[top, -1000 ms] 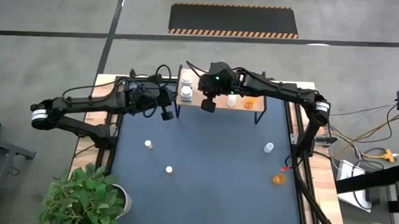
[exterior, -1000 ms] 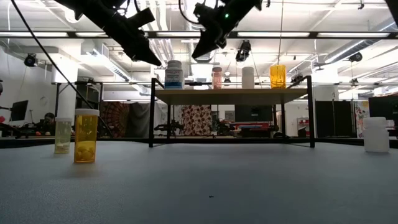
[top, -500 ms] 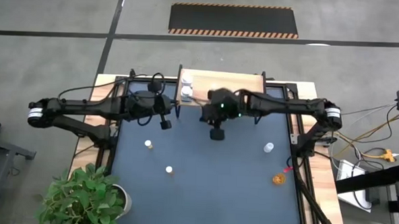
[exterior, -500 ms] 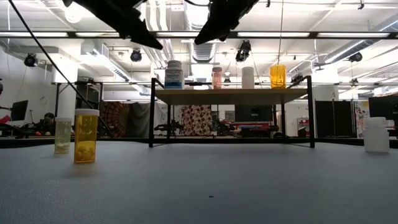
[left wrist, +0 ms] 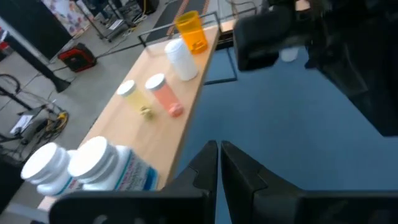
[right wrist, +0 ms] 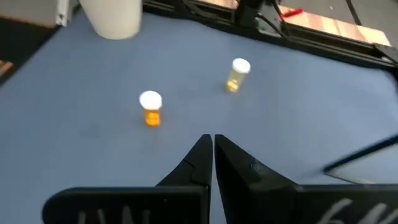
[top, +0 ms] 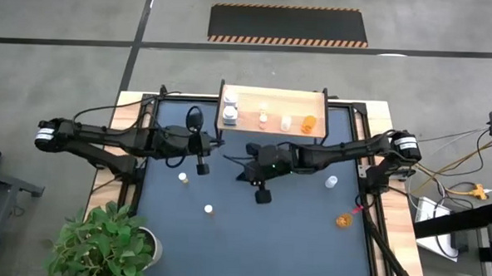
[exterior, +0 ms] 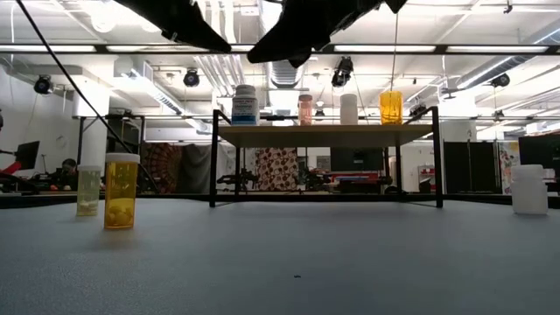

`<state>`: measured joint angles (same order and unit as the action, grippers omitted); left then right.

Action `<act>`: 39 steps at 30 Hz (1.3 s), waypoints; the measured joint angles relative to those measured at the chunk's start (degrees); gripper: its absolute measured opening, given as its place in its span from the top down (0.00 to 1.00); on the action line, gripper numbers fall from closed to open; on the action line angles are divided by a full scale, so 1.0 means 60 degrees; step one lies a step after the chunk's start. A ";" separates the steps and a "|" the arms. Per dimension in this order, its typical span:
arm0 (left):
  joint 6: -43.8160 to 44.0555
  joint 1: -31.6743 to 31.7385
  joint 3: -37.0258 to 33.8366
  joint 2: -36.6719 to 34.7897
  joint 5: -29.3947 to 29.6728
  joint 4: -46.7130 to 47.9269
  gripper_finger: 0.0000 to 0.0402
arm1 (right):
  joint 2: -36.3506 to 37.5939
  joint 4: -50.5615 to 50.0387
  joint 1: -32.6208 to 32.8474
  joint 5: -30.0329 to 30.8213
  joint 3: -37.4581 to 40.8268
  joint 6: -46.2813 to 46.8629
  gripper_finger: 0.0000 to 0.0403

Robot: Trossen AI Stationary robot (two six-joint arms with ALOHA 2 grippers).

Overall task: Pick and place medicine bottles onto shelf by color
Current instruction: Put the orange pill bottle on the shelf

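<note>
The light-wood shelf (top: pixel 273 100) stands on its thin black legs at the far middle of the blue mat. On it stand two white bottles (top: pixel 229 113), a pale yellow one and a salmon one (left wrist: pixel 163 93), a small white one (top: pixel 286 121) and an orange one (top: pixel 309 122). Two white-capped bottles, a pale one (top: pixel 182 178) and an orange one (top: pixel 208 209), stand on the mat at near left. A white bottle (top: pixel 331 182) and an orange one (top: pixel 342 220) are on the mat at right. My left gripper (top: pixel 201 165) is shut and empty, near the shelf's left end. My right gripper (top: pixel 262 194) is shut and empty over the mat's middle.
A potted plant (top: pixel 108 240) with a white pot (right wrist: pixel 115 15) stands off the mat's near left corner. Cables lie at the table's right edge (top: pixel 443 192). The right arm (top: pixel 328 152) stretches across the mat in front of the shelf.
My right gripper has left the shelf and gone toward the table's near edge, out over the mat's middle, staying shut. My left gripper has gone a little toward the near edge, away from the shelf's left end. No bottle has moved.
</note>
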<state>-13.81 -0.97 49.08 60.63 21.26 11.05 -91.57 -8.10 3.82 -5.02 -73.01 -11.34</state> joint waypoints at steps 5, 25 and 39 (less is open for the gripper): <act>0.0012 -0.0209 0.0000 -0.0002 -0.0011 0.0003 1.00 | -0.0150 0.1532 0.0336 0.0004 0.0544 0.0656 0.98; -0.0005 -0.0744 0.0000 -0.0016 -0.0004 0.0017 1.00 | -0.2674 0.4912 0.1122 0.0087 0.0539 0.1571 0.55; -0.0009 -0.0741 0.0000 -0.0005 -0.0004 0.0006 1.00 | -0.4722 0.4887 0.1193 0.0095 -0.1204 0.1579 0.38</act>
<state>-13.87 -5.41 49.08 60.60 21.23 11.09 -119.90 21.23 10.98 -4.45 -80.23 -1.87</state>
